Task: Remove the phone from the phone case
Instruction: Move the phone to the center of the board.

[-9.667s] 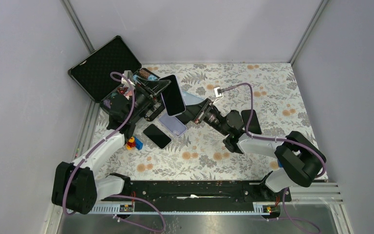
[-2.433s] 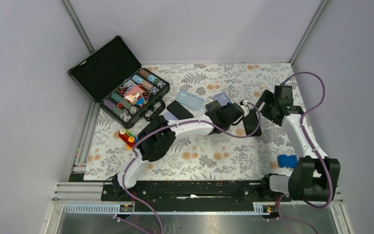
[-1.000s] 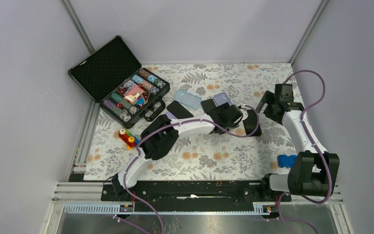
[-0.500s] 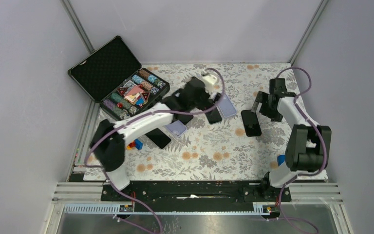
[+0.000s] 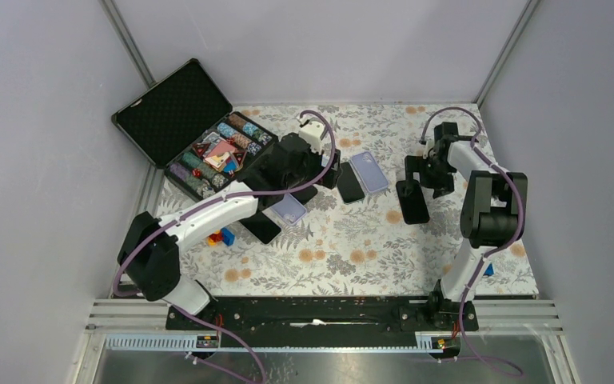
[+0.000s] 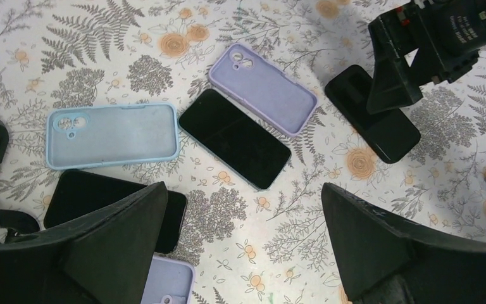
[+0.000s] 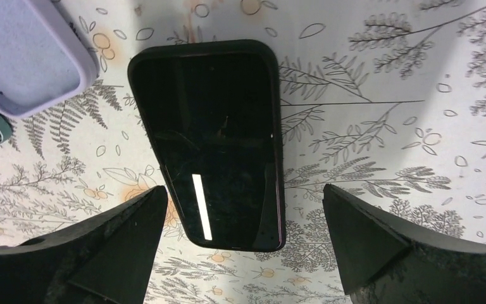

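My left gripper (image 6: 243, 190) hangs wide and empty over the mat. Its left finger covers part of a second dark phone (image 6: 88, 190), and the frame edge crops another lilac case (image 6: 171, 278) below. The phone (image 6: 234, 138) lies bare and face up just beside the empty lilac phone case (image 6: 262, 88). Further right, my right gripper (image 7: 243, 189) is spread wide and empty above a black handset (image 7: 212, 142), and I cannot tell whether that one wears a case.
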`<state>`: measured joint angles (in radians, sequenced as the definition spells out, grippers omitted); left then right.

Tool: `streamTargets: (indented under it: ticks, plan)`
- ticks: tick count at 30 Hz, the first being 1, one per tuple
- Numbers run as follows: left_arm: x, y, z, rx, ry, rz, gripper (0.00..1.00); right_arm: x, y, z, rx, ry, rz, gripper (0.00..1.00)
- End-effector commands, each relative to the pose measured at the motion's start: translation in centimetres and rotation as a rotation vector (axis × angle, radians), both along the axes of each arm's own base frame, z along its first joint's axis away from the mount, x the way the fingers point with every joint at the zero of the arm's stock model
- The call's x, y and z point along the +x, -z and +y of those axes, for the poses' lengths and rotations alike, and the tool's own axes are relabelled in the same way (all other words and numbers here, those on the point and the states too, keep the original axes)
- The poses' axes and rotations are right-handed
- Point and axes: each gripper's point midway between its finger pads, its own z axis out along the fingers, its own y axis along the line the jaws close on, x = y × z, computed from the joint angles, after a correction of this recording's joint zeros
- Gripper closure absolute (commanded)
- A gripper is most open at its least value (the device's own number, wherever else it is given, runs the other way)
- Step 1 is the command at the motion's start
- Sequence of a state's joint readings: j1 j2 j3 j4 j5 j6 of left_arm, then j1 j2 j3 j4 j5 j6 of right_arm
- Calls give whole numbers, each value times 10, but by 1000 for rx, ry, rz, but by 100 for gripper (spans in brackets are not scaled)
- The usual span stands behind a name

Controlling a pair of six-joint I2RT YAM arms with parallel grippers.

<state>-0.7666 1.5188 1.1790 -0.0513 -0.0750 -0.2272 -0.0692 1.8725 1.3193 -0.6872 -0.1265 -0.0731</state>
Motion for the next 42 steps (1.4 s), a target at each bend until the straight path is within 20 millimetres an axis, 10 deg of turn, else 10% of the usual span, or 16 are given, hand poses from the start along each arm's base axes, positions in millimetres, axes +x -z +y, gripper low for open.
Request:
streamTargets:
  ticks: [1,26,30,32,42]
  plan:
    - [9,-10,0,-63,-43,-22,1,-4,0,12,40,-88,25,0]
    - [20,-1,19,-21,-157,-47,1,1,17,35,6,-136,107,28]
    - [19,0,18,-18,-155,-44,1,2,15,34,-44,-127,113,23]
    - [19,1,19,-18,-155,-42,1,4,11,34,-61,-106,107,2]
    - [19,1,21,-17,-164,-45,1,11,7,51,-23,-22,135,0]
